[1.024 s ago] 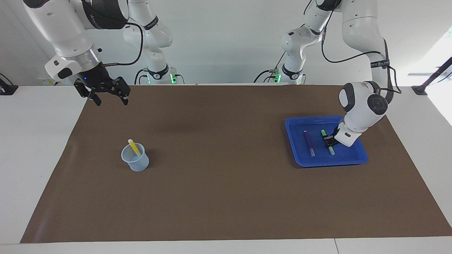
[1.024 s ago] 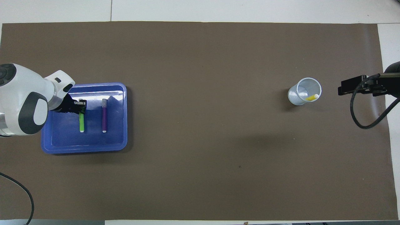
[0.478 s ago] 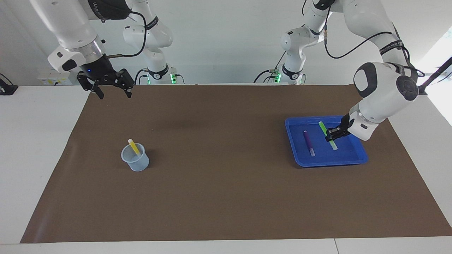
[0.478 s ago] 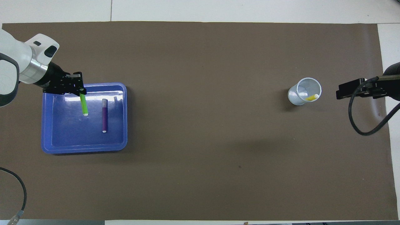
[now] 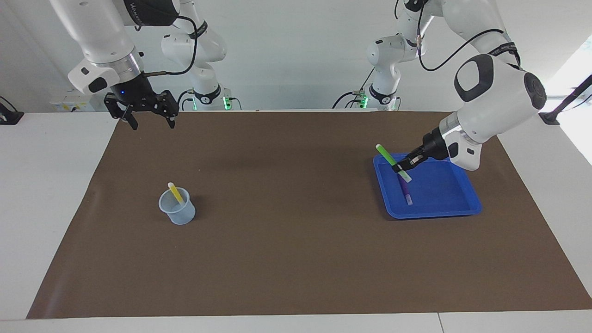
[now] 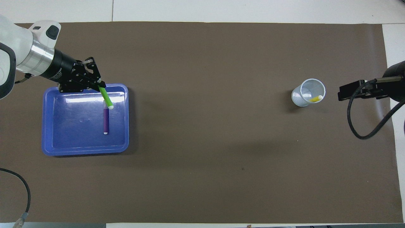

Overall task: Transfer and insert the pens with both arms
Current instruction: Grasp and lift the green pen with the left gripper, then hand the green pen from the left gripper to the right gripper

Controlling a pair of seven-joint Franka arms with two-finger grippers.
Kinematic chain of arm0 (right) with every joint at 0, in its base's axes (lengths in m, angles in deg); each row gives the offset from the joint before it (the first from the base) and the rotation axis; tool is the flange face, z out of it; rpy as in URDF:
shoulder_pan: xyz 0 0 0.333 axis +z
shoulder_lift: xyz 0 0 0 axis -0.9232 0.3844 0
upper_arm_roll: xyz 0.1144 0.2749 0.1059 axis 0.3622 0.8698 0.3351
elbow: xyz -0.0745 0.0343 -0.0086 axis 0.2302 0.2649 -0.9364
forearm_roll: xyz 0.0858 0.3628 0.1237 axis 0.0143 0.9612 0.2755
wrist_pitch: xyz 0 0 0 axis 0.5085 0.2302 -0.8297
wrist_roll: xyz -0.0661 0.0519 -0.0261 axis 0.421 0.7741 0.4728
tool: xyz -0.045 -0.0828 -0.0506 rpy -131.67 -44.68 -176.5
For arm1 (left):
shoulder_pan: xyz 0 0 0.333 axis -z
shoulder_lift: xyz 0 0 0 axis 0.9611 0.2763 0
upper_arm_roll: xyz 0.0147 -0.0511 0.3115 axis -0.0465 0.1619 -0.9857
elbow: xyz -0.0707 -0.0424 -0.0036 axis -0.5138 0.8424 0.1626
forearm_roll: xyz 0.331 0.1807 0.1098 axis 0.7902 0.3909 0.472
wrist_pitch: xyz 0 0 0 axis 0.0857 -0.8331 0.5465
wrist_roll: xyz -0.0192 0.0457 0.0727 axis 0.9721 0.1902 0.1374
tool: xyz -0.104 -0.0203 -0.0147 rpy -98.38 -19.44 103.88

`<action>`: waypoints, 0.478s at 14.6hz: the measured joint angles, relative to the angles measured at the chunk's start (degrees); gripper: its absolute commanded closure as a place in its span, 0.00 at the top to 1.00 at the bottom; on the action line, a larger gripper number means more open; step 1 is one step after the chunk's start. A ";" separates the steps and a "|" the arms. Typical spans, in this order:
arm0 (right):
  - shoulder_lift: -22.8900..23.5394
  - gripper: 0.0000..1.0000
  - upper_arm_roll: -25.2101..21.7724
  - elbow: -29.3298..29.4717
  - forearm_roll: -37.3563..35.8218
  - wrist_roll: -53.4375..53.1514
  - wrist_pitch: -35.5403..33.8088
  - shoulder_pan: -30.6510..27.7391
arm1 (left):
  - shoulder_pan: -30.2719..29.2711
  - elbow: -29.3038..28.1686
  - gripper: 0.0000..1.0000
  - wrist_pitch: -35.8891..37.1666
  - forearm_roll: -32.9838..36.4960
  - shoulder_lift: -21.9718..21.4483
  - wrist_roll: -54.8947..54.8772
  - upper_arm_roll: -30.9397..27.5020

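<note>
The right gripper (image 5: 149, 121), fingers spread wide and holding nothing, hangs in the air over the brown mat's (image 5: 296, 259) right side, and the clear cup (image 5: 177, 212) with the yellow pen (image 5: 175, 192) leaning inside stands on the mat. The left gripper (image 5: 401, 168) is clamped on the tilted green pen (image 5: 386, 155), raised over the blue tray (image 5: 439, 213). The purple pen (image 5: 406, 192) lies flat in the tray just below that gripper.

green pen (image 5: 390, 160): tilted, lifted above tray | purple pen (image 5: 405, 188): flat in tray | yellow pen (image 5: 175, 192): leaning, seemingly inside cup
</note>
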 measured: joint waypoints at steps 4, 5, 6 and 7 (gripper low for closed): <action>0.01 1.00 0.52 0.04 5.16 -4.33 0.00 0.18 | 0.53 0.55 0.00 -3.28 -7.10 -1.57 21.90 6.02; 0.04 1.00 1.11 0.04 7.66 -6.83 0.00 0.31 | 0.62 0.39 0.00 -4.01 -9.13 -1.87 25.79 7.13; 0.08 1.00 2.35 0.04 9.69 -10.25 0.08 0.45 | 0.84 0.00 0.00 -4.85 -11.45 -2.11 28.83 8.04; 0.14 1.00 3.93 0.03 11.16 -14.03 0.45 0.63 | 1.19 -0.95 0.00 -6.22 -14.77 -2.46 30.93 8.48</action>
